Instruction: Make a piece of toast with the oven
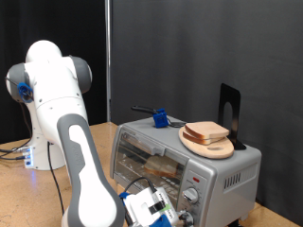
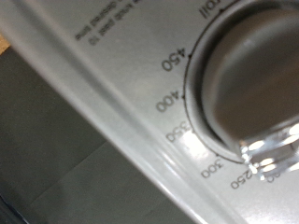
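Note:
The silver-grey oven [image 1: 225, 175] stands at the exterior view's right with its glass door shut. One slice of toast [image 1: 161, 167] shows through the door on the rack. Two alike slices lie stacked on a round wooden plate [image 1: 194, 144] on top of the oven. My gripper [image 1: 157, 209] is low in front of the oven, close to its two round knobs [image 1: 196, 177]. In the wrist view a grey knob [image 2: 245, 84] shows at the upper right, ringed by temperature marks 250 to 450 on the oven panel [image 2: 112, 103]. No fingers show there.
A blue and black object [image 1: 160, 119] lies on the oven's top near the plate. A black upright bracket [image 1: 230, 112] stands behind the plate. The robot's white base [image 1: 47, 113] is at the exterior view's left on a wooden table [image 1: 28, 194]. A dark curtain hangs behind.

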